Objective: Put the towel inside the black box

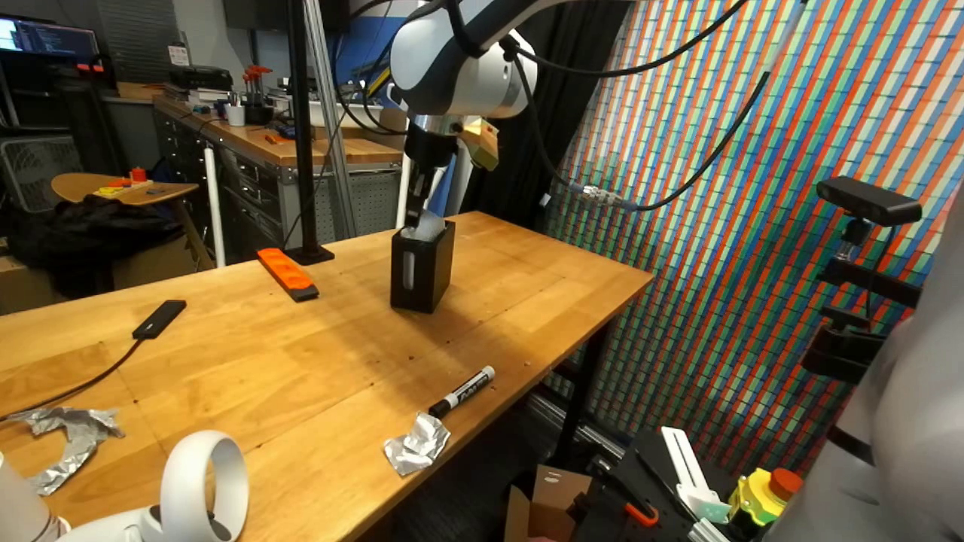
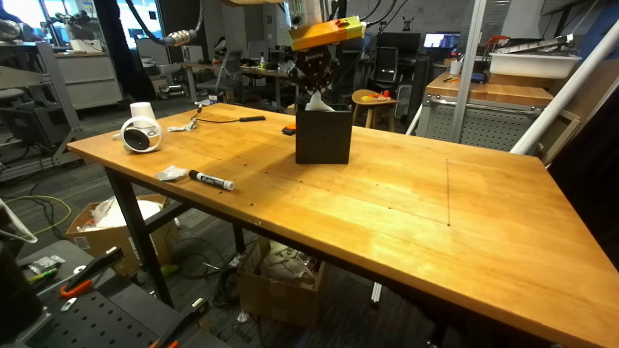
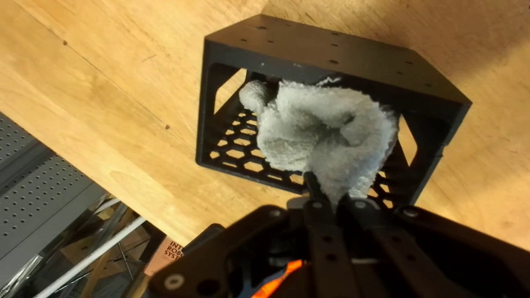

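A: Which step was it?
B: Insertion, prob. Tool [image 3: 330,193] had towel [image 3: 327,132] pinched, ctr of wrist view, partly inside black box [image 3: 323,49].
A: Next?
B: Prob. needed lowering a bit, then letting go.

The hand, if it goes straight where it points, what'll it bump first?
First the towel the hand grips, bunched partly in the black box; then probably the box itself, though depth is unclear.

towel [image 3: 327,111]: white, greyish in folds | box [image 2: 324,137]: black, partly honeycomb-patterned | gripper [image 3: 328,193]: black | counter [image 2: 411,169]: honey-brown, wood-grained | marker [image 1: 462,391]: white and black | crumpled foil [image 1: 416,446]: silver | flat bar [image 1: 286,272]: orange, black end | backdrop [image 1: 715,248]: grid of orange, green, blue and cream | stop button [image 1: 785,483]: red over yellow
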`<action>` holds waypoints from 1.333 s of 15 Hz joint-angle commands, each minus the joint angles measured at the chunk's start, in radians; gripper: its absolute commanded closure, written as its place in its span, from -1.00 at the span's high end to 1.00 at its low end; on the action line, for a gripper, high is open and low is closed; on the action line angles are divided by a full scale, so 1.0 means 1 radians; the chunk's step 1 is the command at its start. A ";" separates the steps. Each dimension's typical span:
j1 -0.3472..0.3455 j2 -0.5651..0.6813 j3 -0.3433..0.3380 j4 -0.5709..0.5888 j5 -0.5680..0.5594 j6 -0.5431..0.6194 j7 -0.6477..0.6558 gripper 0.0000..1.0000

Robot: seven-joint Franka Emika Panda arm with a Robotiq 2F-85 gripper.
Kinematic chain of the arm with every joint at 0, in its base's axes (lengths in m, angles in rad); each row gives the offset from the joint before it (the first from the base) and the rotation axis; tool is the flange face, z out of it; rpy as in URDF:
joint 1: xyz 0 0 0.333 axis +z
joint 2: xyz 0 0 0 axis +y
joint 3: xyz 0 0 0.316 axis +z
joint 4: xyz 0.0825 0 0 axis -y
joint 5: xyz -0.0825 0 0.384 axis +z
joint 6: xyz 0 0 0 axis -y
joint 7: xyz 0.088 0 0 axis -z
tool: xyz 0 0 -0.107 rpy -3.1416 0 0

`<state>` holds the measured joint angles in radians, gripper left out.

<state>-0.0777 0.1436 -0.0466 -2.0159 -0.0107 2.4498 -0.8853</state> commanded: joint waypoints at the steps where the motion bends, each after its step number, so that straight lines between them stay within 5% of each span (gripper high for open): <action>1: -0.009 0.025 0.003 0.037 -0.046 0.025 0.004 -0.94; 9: -0.007 0.029 -0.009 0.056 -0.164 -0.013 0.041 -0.94; 20: -0.006 0.039 0.006 0.099 -0.113 -0.171 0.077 -0.94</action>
<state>-0.0814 0.1644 -0.0507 -1.9687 -0.1465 2.3445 -0.8381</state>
